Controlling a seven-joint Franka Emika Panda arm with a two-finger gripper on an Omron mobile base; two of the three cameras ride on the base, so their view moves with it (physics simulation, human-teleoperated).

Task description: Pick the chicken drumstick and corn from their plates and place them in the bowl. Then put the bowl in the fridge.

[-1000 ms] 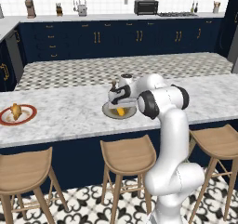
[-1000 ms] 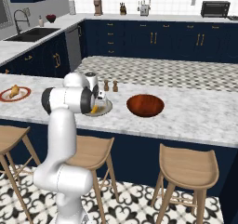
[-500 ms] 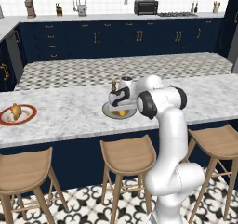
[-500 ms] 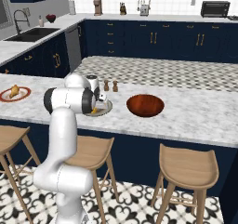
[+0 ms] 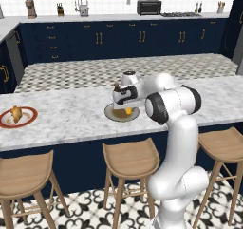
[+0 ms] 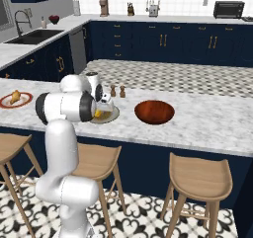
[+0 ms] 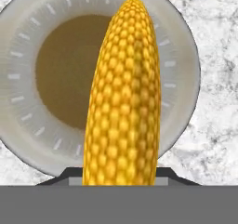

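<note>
While corn (image 7: 123,97) is being clamped by gripper (image 7: 120,174) over grey plate (image 7: 183,56), cob axis is being kept pointing away from hand; bowl (image 6: 154,111) sitting mid-counter.

1. From the left base view we look forward and down from behind the arm (image 5: 173,128), which rises at lower right, across the marble island (image 5: 71,116) toward the far navy cabinets (image 5: 118,38).
2. From the right base view we face the same way, with the arm at lower left and the sink (image 6: 29,34) at far left.
3. Both base views share the grey plate (image 5: 114,113), the red-rimmed plate (image 5: 19,118) and the stools (image 5: 130,159).
4. The hand view looks steeply down, very close, onto the grey plate and the corn (image 7: 123,102).
</note>
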